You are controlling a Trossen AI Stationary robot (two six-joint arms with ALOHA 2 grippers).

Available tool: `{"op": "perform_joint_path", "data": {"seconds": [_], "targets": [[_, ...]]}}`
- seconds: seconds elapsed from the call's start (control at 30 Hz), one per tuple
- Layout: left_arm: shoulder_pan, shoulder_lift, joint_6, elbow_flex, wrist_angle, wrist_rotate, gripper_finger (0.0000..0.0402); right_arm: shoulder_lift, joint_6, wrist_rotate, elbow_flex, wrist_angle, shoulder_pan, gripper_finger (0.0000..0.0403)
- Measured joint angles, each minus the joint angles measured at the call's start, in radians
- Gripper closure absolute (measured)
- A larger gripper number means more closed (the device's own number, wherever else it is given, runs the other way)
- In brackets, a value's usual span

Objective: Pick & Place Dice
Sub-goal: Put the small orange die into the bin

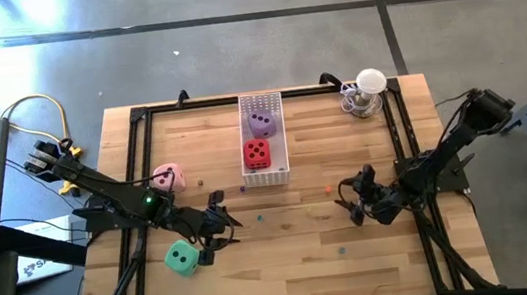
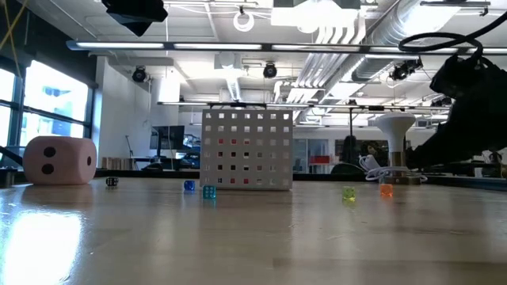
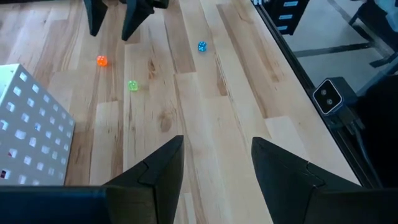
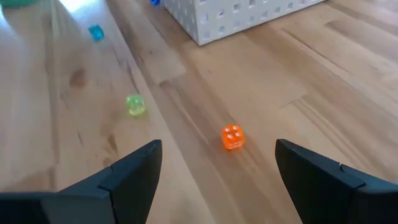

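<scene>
Left end effector [image 1: 220,223], fingers apart and empty, hovers just beside the green die [image 1: 182,258].

From above I see my left gripper [image 1: 221,225] just beside the green die [image 1: 182,257], empty; the pink die [image 1: 166,177] lies near its arm. My right gripper [image 1: 362,196] is parted over bare table [image 1: 297,254]. Between the grippers and farther back, the white tray [image 1: 268,175] holds the purple die [image 1: 262,122] and red die [image 1: 256,154].

Red die [image 1: 256,152] and purple die [image 1: 262,122] with dark pips, pink die [image 1: 166,177], green die [image 1: 181,258], white perforated tray [image 1: 273,99]
</scene>
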Motion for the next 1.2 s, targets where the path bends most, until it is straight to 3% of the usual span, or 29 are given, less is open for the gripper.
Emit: {"op": "perform_joint_path", "data": {"seconds": [0.2,0.7,1.2], "targets": [[0.000,0.000,0.003,0.000,-0.003,0.000,0.0221,0.047,-0.020,-0.049,0.000,-0.004,0.000,0.0100],[0.000,0.000,0.015,0.000,-0.003,0.000,0.0221,0.289,-0.046,-0.038,0.003,0.185,-0.039,0.0100],[0.000,0.000,0.016,0.000,-0.003,0.000,0.0221,0.341,-0.163,-0.101,0.003,0.309,-0.146,0.0102]]}}
